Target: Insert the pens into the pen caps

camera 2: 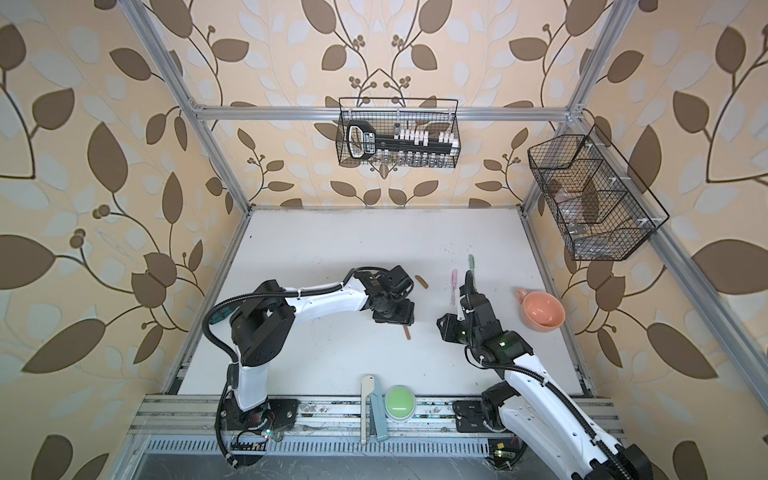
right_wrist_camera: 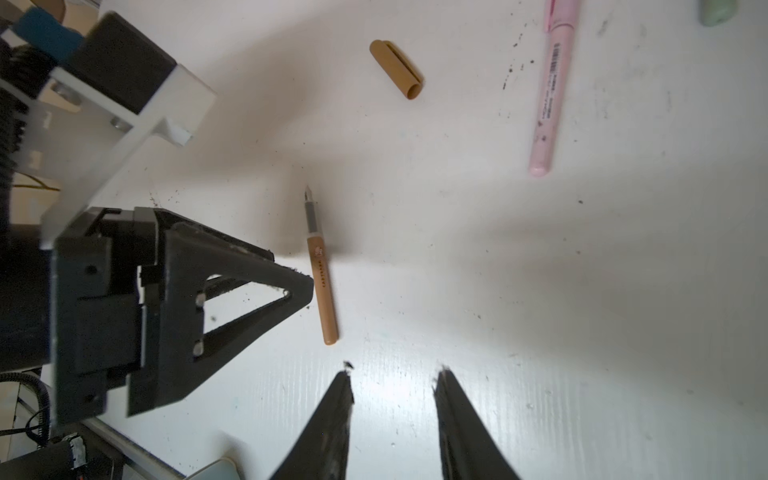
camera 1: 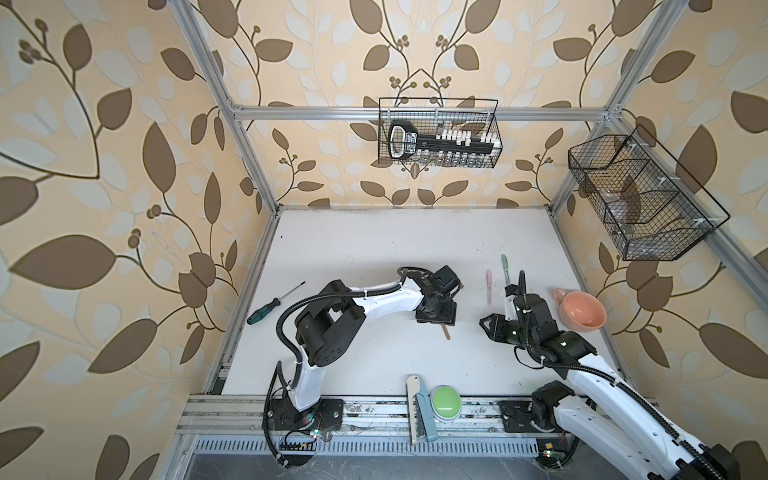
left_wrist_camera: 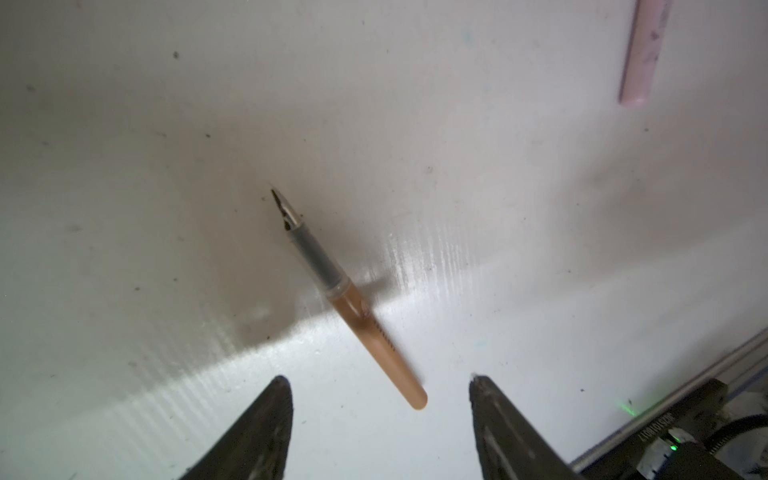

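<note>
Right arm's white forearm [camera 1: 594, 395] closest to the lens in both top views, stretched in to park the right end effector [camera 1: 485, 323] low beside the work, narrowly parted and empty. Left end effector [camera 1: 438, 318] aimed straight down at the counter [camera 1: 374, 249], hiding all but the tail of the brown pen [camera 1: 447, 333] beneath it. Pink pen [camera 1: 489, 286] and green pen [camera 1: 505, 266] side by side further back, apparently capped already, so only brown left to do. Brown cap [camera 2: 423, 281] exposed in a top view just beyond the left wrist, well apart from its pen.

From the left wrist: jaws spread wide either side of the pen's rear end, touching nothing, likely lined up to pinch the barrel. Pen flat on the counter, nib pointing away; end of the pink pen off in a corner. No cap visible here.

From the right wrist: adds what the left wrist lacks, namely cap and pen together, nib aimed loosely toward the cap. Left fingers [right_wrist_camera: 232, 249] just beside the barrel; contact impossible to judge. Own jaws slightly apart, holding nothing, probably kept free for the cap.
</note>
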Robot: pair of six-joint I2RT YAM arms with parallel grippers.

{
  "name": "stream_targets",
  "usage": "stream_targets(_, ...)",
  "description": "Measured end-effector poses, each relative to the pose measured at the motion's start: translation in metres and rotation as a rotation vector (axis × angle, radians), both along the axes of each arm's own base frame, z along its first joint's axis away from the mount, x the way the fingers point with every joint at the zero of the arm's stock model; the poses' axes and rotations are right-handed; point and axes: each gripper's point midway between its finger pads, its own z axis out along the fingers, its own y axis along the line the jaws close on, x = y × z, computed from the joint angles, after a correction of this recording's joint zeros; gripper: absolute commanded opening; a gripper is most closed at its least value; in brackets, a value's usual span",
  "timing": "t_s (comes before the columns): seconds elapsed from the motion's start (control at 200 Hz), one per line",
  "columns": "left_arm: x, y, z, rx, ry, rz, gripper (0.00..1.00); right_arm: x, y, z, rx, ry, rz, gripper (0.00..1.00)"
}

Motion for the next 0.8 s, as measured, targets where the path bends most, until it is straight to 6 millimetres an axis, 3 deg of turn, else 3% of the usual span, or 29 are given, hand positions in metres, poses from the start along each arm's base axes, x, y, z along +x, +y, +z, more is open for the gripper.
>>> stream_targets(0.215, -0.020, 0.008, -0.020, 0.109, 0.088, 0.000, 0.58, -0.003, 0.000, -0.004, 0.012, -0.004, 0.003, 0.30)
stream_targets(0.395, -0.018, 0.000, -0.020, 0.114, 0.096, 0.025, 0.53, -0.004, 0.004, -0.009, 0.028, 0.005, 0.020, 0.30)
stream_targets(0.58, -0.014, -0.003, -0.023, 0.150, 0.094, 0.027, 0.42, -0.006, 0.005, -0.014, 0.032, 0.010, 0.028, 0.30)
stream_targets(0.8, -0.018, 0.016, -0.026, 0.246, 0.080, -0.021, 0.33, -0.006, 0.006, -0.015, 0.041, 0.007, 0.034, 0.30)
